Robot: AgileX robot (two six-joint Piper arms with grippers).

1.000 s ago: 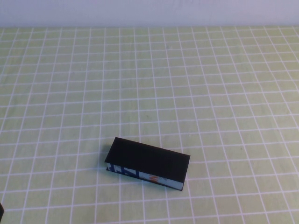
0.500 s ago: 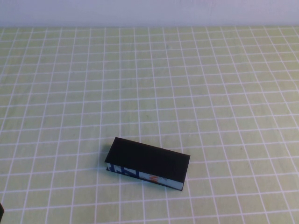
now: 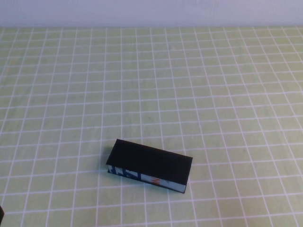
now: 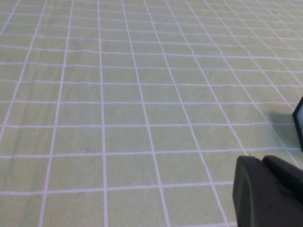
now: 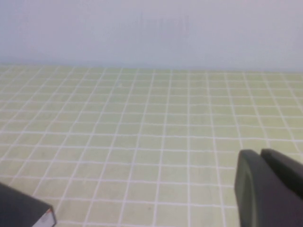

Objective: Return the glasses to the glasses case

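The glasses case (image 3: 149, 165) lies at the near middle of the green checked table, its top plain black, its printed white, blue and orange long side facing me. The glasses are out of view. My left gripper (image 4: 261, 160) is shut and empty, low over the cloth to the left of the case; the case's edge shows in the left wrist view (image 4: 299, 121). A dark bit of that gripper shows in the high view's near left corner (image 3: 1, 217). My right gripper (image 5: 260, 152) is shut and empty, to the right of the case's corner (image 5: 23, 211).
The green cloth with a white grid (image 3: 189, 85) covers the whole table. A pale wall (image 3: 151, 12) runs along the far edge.
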